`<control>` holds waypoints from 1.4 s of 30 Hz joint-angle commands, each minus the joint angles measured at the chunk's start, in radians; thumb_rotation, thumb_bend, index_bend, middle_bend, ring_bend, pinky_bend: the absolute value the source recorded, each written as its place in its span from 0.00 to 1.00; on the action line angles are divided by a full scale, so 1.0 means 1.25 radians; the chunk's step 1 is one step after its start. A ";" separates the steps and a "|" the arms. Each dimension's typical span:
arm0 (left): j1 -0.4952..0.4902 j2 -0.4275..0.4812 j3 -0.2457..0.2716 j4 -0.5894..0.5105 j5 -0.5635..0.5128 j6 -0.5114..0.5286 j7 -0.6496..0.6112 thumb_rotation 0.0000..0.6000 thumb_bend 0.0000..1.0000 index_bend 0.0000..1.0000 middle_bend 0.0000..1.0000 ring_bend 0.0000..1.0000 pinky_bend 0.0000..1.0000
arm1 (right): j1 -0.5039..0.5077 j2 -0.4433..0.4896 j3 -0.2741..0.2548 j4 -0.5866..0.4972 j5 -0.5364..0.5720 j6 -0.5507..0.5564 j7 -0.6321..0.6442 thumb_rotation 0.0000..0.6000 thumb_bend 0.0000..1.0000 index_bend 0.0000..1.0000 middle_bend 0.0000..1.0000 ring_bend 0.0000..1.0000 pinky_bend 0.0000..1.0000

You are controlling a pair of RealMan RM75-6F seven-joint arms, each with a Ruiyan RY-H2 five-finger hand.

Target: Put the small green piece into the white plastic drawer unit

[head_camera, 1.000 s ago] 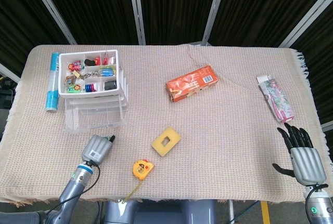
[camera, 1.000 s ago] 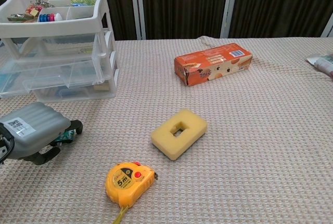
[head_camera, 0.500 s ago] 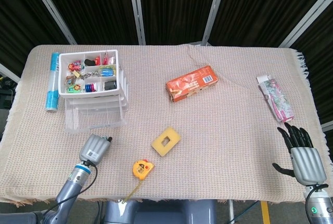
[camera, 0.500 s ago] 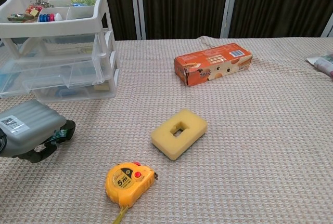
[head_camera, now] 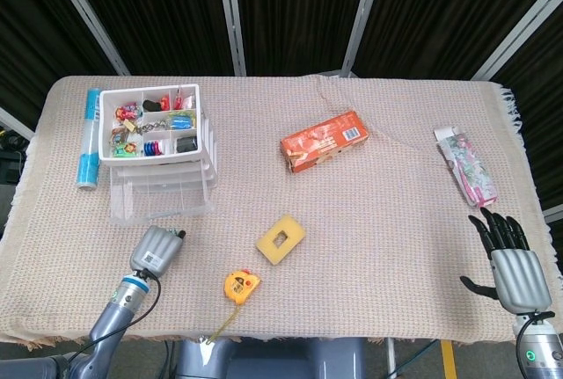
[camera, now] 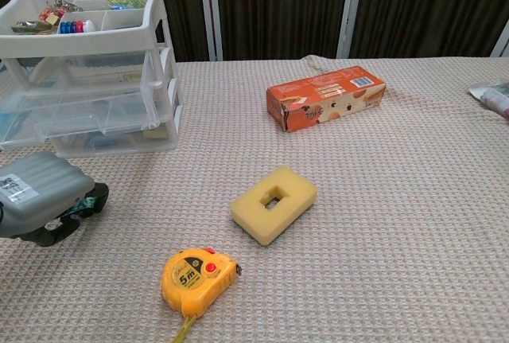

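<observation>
My left hand (camera: 38,194) rests low over the cloth in front of the white plastic drawer unit (camera: 99,42), its fingers curled in. It grips a small green piece (camera: 80,209), of which only a sliver shows between the dark fingertips in the chest view. In the head view the left hand (head_camera: 155,250) sits just below the drawer unit (head_camera: 208,146), and the green piece is mostly hidden under it. The unit's top tray holds several small items, with clear drawers beneath. My right hand (head_camera: 508,261) lies open at the table's right front corner, holding nothing.
A yellow sponge (camera: 273,204) and a yellow tape measure (camera: 199,279) lie right of the left hand. An orange box (camera: 324,97) sits mid-table. A blue tube (head_camera: 89,137) lies left of the drawer unit, and a patterned packet (head_camera: 466,165) lies at the right edge.
My left hand has slid a little to the left with the green piece in it, now sitting closer below the drawer unit's front. The right hand has not moved.
</observation>
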 commanded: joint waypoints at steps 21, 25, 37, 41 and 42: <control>0.009 0.042 0.016 -0.039 0.043 0.005 -0.045 1.00 0.52 0.83 0.99 0.85 0.70 | 0.000 -0.001 0.001 0.000 0.002 0.000 -0.003 1.00 0.00 0.10 0.00 0.00 0.00; 0.015 0.062 0.027 -0.068 0.070 0.015 -0.057 1.00 0.52 0.83 0.99 0.85 0.70 | 0.000 -0.001 0.002 0.000 0.003 0.001 -0.004 1.00 0.00 0.10 0.00 0.00 0.00; 0.037 0.136 0.071 -0.160 0.183 0.052 -0.109 1.00 0.52 0.83 0.99 0.85 0.70 | 0.000 -0.002 0.004 0.000 0.007 0.000 -0.009 1.00 0.00 0.10 0.00 0.00 0.00; 0.044 0.156 0.083 -0.187 0.224 0.060 -0.123 1.00 0.52 0.84 0.99 0.85 0.70 | 0.000 -0.002 0.004 -0.001 0.011 -0.002 -0.011 1.00 0.00 0.10 0.00 0.00 0.00; 0.044 0.160 0.085 -0.194 0.234 0.062 -0.124 1.00 0.52 0.84 0.99 0.85 0.70 | 0.000 -0.002 0.004 -0.002 0.011 -0.003 -0.012 1.00 0.00 0.10 0.00 0.00 0.00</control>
